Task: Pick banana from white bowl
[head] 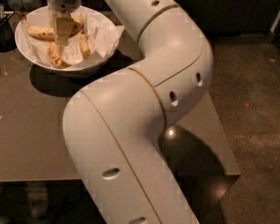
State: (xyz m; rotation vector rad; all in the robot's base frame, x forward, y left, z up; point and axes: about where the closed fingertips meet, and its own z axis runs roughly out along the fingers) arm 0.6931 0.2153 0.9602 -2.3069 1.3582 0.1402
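Observation:
The white bowl stands at the table's far left, lined with crumpled white paper. The banana, long, yellow and brown-speckled, lies across the bowl's back left with its dark stem toward the left rim. Shorter banana pieces lie in front of it. My gripper hangs down into the bowl from above, over the banana's middle and covering part of it. I cannot tell whether it touches the banana.
A dark wire container stands just left of the bowl. My large white arm sweeps over the middle of the grey table. The table's right edge borders a speckled floor.

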